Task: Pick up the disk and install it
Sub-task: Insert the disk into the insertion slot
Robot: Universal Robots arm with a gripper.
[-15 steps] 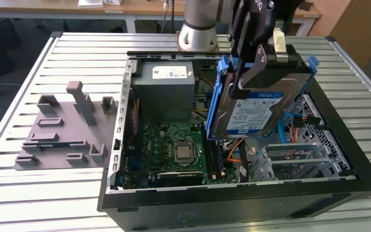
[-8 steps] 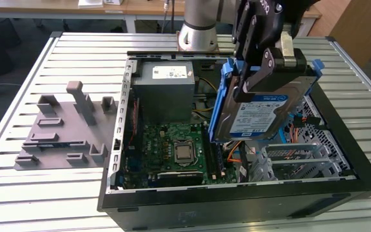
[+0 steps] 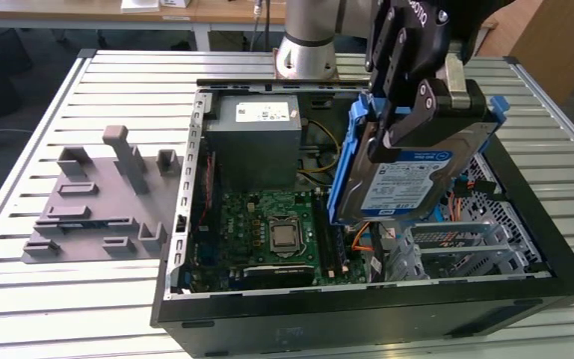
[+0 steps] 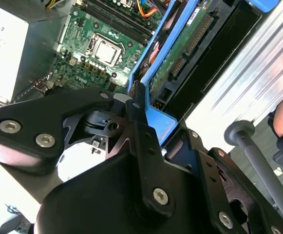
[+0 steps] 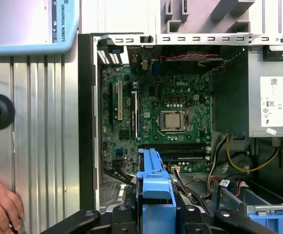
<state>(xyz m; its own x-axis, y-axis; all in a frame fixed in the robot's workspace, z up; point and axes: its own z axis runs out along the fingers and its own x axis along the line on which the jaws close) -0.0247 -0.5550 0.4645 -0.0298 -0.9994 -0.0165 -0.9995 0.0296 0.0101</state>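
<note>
The black metal-linkage gripper [image 3: 435,105] is clamped on the disk [image 3: 417,176], a flat rectangular silver-metal drive with a blue-and-white label and blue plastic side rails. The disk hangs tilted above the open black sheet-steel computer case [image 3: 367,321], towards the exterior view's right. It is over the perforated silver metal drive cage [image 3: 462,247] and does not appear to touch it.

Watch for these hazards:

- Slip. The disk's faces are smooth metal and it is held at a slant, so a jolt may let it slide out of the fingers and drop onto the cage.
- Snagging. The thin orange cable [image 3: 360,241] lies just beside the cage mouth, and a blue rail may catch it or push it ahead.
- Jamming. The rails are springy plastic, and if the disk meets the stiff cage edges at its present tilt, a rail may bind or bend.
- Board damage. The green motherboard [image 3: 267,224], dense with small components and a square metal-capped processor, lies near the cage on the exterior view's left. A swing that way may strike it.
- Personnel. A person's hand [image 5: 0,204] rests at the edge of the ribbed aluminium table [image 3: 68,299], near the case. Keep it outside the arm's reach
</note>
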